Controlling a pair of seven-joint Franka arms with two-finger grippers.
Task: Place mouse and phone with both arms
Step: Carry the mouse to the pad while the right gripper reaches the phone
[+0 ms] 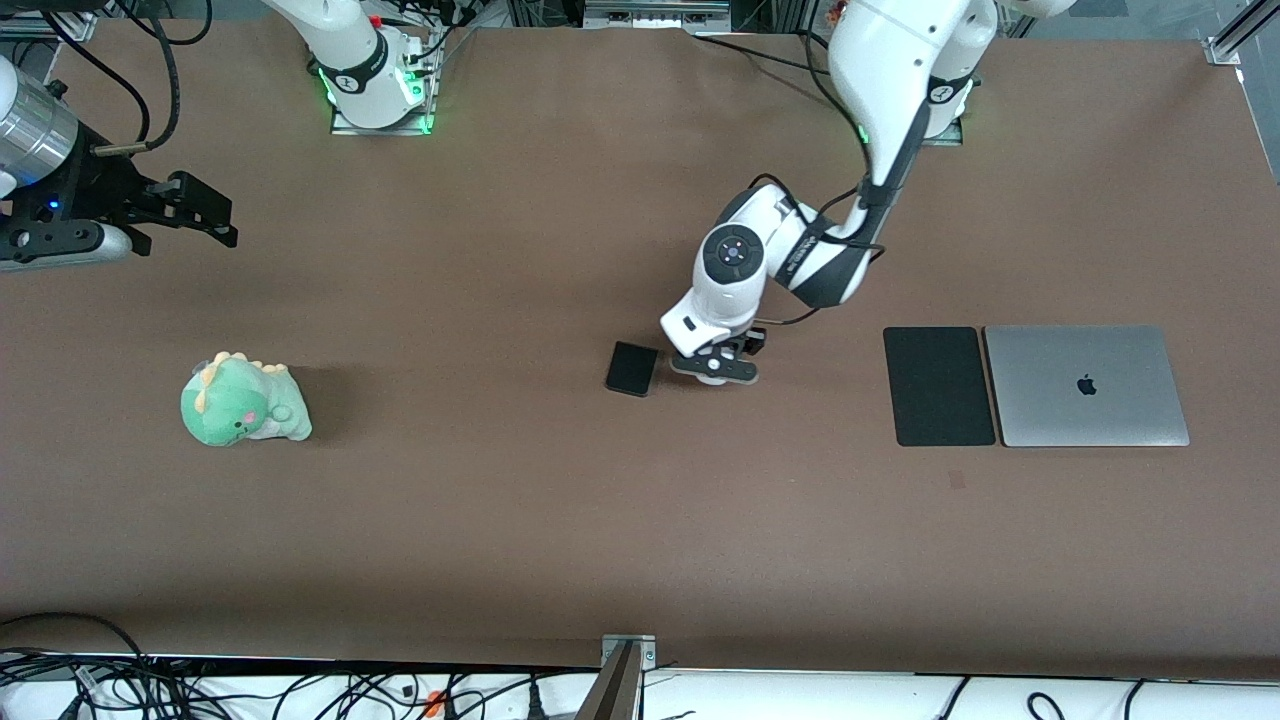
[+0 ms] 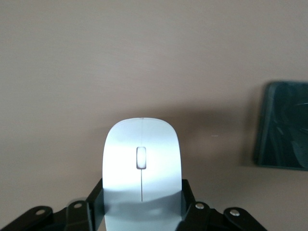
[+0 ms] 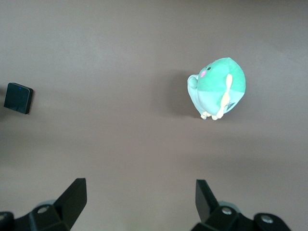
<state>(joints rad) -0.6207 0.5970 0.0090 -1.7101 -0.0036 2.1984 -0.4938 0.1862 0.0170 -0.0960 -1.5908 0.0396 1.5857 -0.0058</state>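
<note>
1. The brown table (image 1: 500, 520) carries everything.
2. A closed silver laptop (image 1: 1087, 386) lies toward the left arm's end, touching or just beside a flat black mat (image 1: 939, 386).
3. A green dinosaur plush (image 1: 243, 402) sits toward the right arm's end.
4. The left gripper (image 1: 714, 366) is down at mid-table, its fingers (image 2: 96, 202) clamped on the sides of the white mouse (image 2: 142, 168) — the mouse sits between them, lifted just off the table.
5. The right gripper (image 1: 200, 212) waits in the air over the table's edge at the right arm's end, its fingers (image 3: 72, 197) spread wide and empty.
6. The phone (image 1: 632, 368) lies flat just beside the mouse, on the side toward the right arm's end — not touching it.
</note>
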